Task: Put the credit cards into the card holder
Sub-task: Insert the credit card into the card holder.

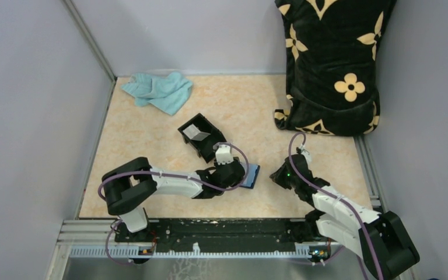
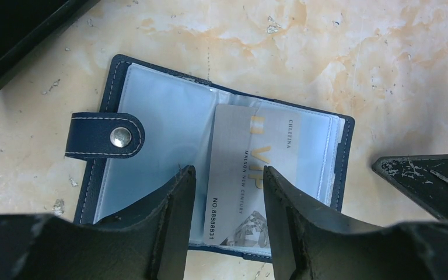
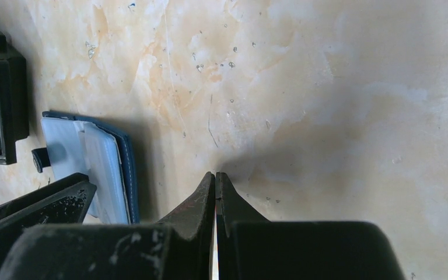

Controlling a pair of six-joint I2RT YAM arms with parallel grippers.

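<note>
Card holder (image 2: 163,116) open flat on the surface (image 2: 356,52), one grey-white card (image 2: 251,146) on its right half.
My left end effector (image 2: 226,170) hangs over it with fingers (image 2: 169,221) spread, pinching nothing that I can see. They hide the card's lower edge, and I cannot tell if the card is inside a clear pocket. My right end effector (image 3: 216,176) is pressed together, empty, just beside the holder.

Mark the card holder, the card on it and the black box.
card holder (image 2: 92,137), left wrist view, on its snap tab.
grey-white card (image 2: 246,146), left wrist view, on its printed face.
black box (image 1: 209,150), top external view, on its near wall.
</note>
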